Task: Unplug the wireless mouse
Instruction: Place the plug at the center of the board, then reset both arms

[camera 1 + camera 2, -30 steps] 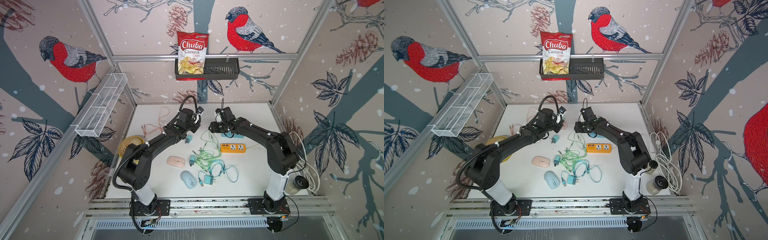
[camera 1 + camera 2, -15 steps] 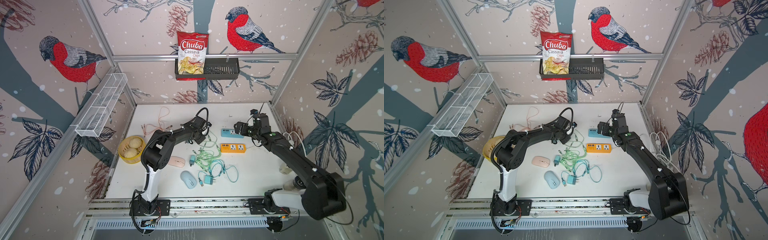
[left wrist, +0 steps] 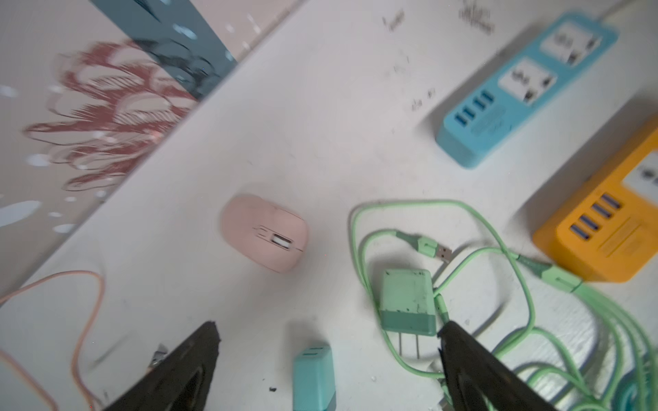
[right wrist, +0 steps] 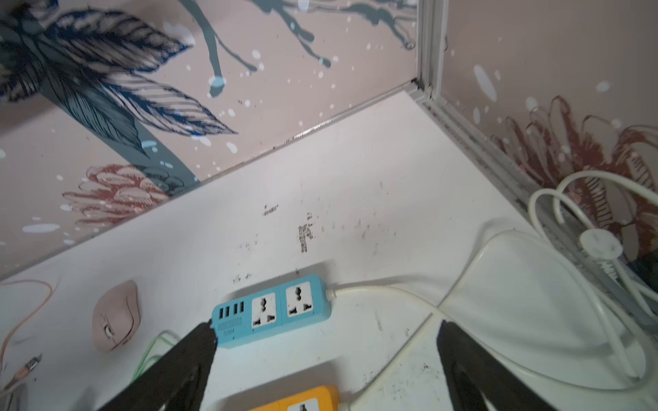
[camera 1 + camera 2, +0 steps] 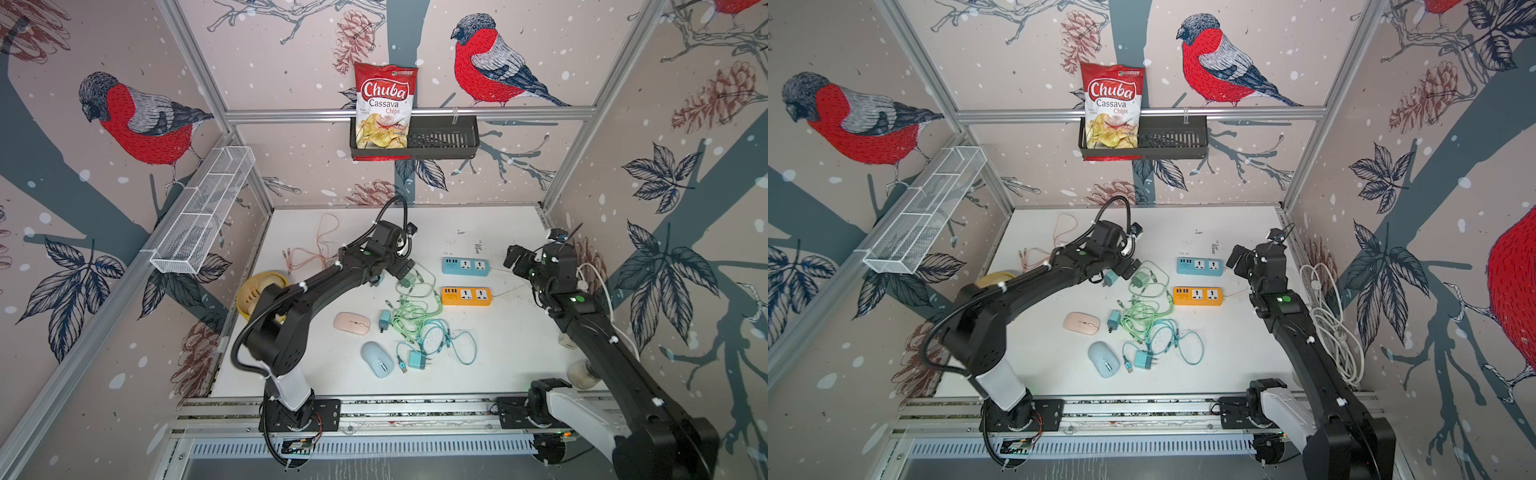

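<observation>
while the left gripper [image 3: 327,327] hangs spread and holding nothing at the bottom of the left wrist view, a teal charger [image 3: 313,377] lies on the white table [image 5: 498,232] between its fingers. a green charger [image 3: 407,302] sits just beside the finger at lower right, ringed by green cable [image 3: 498,256]. a pink mouse [image 3: 263,233] rests at that frame's centre, apart from both chargers.

in both top views the left arm covers that spot. a second pink mouse [image 5: 351,323] and a blue mouse [image 5: 376,358] lie at lower centre, left of a tangle of green and teal cables [image 5: 415,320]. a blue power strip [image 5: 465,266] and an orange power strip [image 5: 466,296] lie right of centre, a peach cable [image 5: 320,253] to the upper left.

the right gripper [image 4: 325,325], also spread and holding nothing, hangs near the blue strip's corded end.

a black basket [image 5: 442,139] on the back rail holds a chips bag [image 5: 384,106]. a yellow bowl [image 5: 266,275] at the left edge holds pale pieces, half hidden by the arm.
</observation>
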You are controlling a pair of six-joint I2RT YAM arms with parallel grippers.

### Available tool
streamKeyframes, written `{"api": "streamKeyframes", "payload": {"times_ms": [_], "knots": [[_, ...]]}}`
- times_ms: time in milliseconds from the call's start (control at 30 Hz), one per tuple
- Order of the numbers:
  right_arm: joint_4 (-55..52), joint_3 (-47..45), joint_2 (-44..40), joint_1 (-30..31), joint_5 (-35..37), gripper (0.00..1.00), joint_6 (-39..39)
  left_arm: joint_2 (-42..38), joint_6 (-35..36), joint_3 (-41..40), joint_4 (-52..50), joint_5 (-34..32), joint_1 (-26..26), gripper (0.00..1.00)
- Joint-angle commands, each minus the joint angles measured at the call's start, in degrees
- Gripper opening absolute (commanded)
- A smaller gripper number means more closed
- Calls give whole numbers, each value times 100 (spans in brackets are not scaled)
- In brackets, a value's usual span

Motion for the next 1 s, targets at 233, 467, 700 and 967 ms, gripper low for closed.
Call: {"api": "streamKeyframes", "payload": {"times_ms": [233, 467, 700, 967], "knots": [[2961, -2080, -779, 87, 1367, 100, -1013, -3960, -2242, -4396, 4545, -2066, 451, 97], [4976, -3107, -386, 103, 1830, 100, -1497, -5366, -317, -6888, 7103, -2646, 452, 97], [7271, -3420, 1318, 117, 1652, 100, -1875, -4666, 9, -7477, 8077, -2749, 1080, 97], [9843, -3792, 3248, -45, 1562, 99, -2031, -839, -828, -7459, 11325, -1677, 2347, 97]]}}
